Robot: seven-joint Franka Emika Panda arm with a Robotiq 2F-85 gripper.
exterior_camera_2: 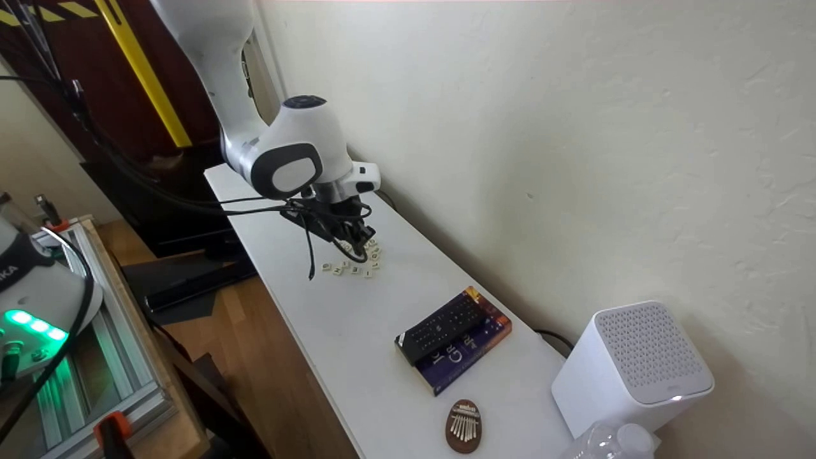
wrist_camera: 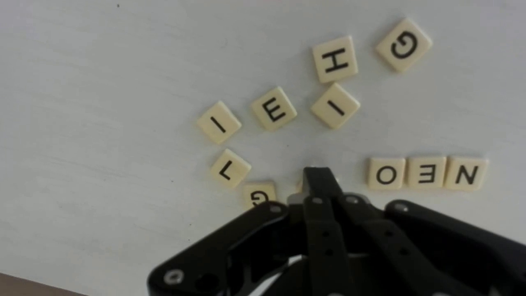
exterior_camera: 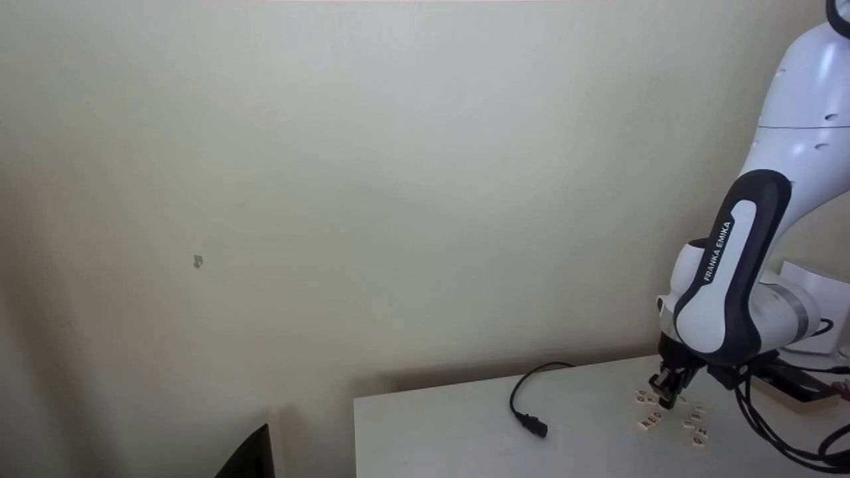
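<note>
My black gripper (wrist_camera: 318, 174) points down over the white table with its fingers together. It also shows low over the tiles in both exterior views (exterior_camera: 666, 392) (exterior_camera_2: 364, 248). A tile edge (wrist_camera: 299, 187) peeks out left of the fingertips in the wrist view; the rest is hidden. A G tile (wrist_camera: 259, 194), partly covered by the gripper, lies just left. An L tile (wrist_camera: 230, 168), an I tile (wrist_camera: 219, 122), an E tile (wrist_camera: 274, 109), another I tile (wrist_camera: 335, 106), an H tile (wrist_camera: 335, 60) and another G tile (wrist_camera: 404, 45) curve around. O (wrist_camera: 386, 174), E (wrist_camera: 427, 172) and N (wrist_camera: 467, 174) tiles form a row at right.
A black cable plug (exterior_camera: 533, 425) lies on the white table (exterior_camera: 425, 431). A black remote (exterior_camera_2: 441, 328) rests on a purple book (exterior_camera_2: 462, 357). A brown thumb piano (exterior_camera_2: 464, 427), a white speaker-like box (exterior_camera_2: 631, 363) and a clear bottle (exterior_camera_2: 609, 443) are farther along. Cables hang from the arm.
</note>
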